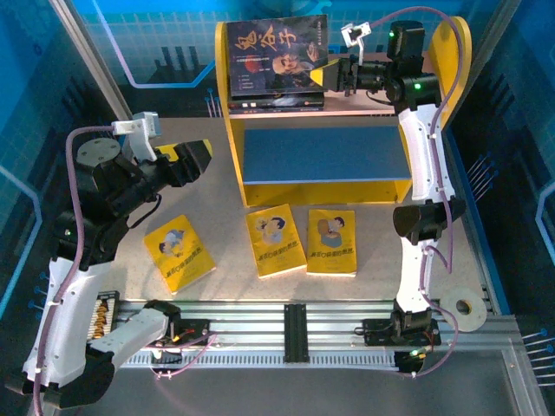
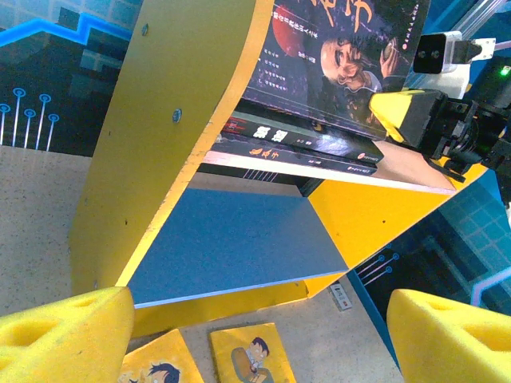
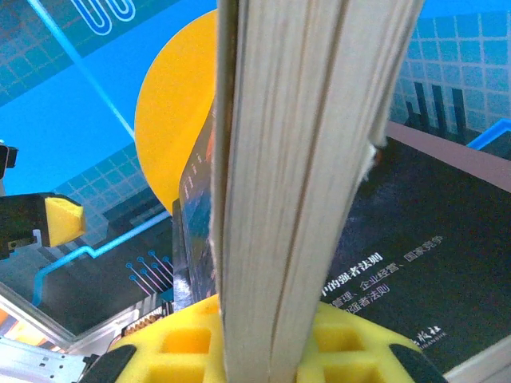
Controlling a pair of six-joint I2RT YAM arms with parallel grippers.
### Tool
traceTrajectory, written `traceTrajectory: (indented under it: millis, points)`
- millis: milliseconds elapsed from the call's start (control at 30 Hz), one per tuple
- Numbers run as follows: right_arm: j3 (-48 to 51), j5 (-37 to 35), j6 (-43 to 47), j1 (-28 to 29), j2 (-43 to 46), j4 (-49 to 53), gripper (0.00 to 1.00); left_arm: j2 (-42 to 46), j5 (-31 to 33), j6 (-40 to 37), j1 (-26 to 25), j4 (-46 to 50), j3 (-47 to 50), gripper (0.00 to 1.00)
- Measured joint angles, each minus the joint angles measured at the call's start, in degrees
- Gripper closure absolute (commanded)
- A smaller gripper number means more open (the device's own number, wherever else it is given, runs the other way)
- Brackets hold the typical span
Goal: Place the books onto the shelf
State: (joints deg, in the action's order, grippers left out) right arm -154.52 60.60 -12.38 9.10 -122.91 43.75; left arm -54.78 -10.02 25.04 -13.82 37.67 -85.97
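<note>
Top external view, nearest me first: three yellow-covered books lie flat on the desk [image 1: 214,211], in a row just in front of the shelf [image 1: 232,130]. They are the left yellow book [image 1: 179,251], the middle yellow book [image 1: 275,240] and the right yellow book [image 1: 332,242], and none touches another. The left one is skewed, its long axis running from far-left to near-right. The other two lie roughly near-to-far.

My left pincer [image 1: 199,159] hangs above the desk just beyond the left yellow book, spread wide and holding nothing. On the left wrist view its pads [image 2: 64,335] sit well apart. That book therefore lies on the near side of the left pincer and below it, and the left arm is clearly the closer one. I judge the next pick turns on this: the pincer would have to come back toward me, drop, and turn to straddle the book's short width.

Farther back is the blue lower board [image 1: 325,153]. Above it, on the pink upper board [image 2: 407,166], the flat dark books [image 1: 276,102] lie stacked, with the upright dark book [image 1: 276,56] standing on them. My right pincer [image 1: 334,74] is clamped on that book's right edge. On the right wrist view the page block sits gripped between its yellow pads [image 3: 351,343].
</note>
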Motion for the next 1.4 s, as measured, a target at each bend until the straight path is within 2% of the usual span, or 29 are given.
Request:
traceTrajectory:
  millis: [267,600,967,1167,1300,1400]
  points:
    - [0.0,1.6,-0.5,0.0,0.0,0.3,0.9,0.0,0.0,0.0,0.0,0.0,0.0,0.16]
    - [0.4,3.0,-6.6,0.0,0.0,-1.8,0.88,0.1,0.3,0.0,0.0,-0.2,1.3,0.16]
    - [1.5,2.3,-7.8,0.1,0.1,-2.0,0.72,0.5,0.4,0.0,0.0,-0.2,1.6,0.16]
    - [1.6,-0.4,-6.8,0.3,0.6,-1.6,0.64,0.7,0.8,0.0,0.0,-0.2,1.8,0.16]
    - [1.9,-2.8,-5.2,0.5,1.2,-0.4,0.55,0.9,0.9,0.0,0.0,-0.2,1.9,0.15]
    - [2.1,-5.4,-3.4,1.0,2.1,0.8,0.44,1.0,1.0,0.0,0.0,-0.2,1.9,0.15]
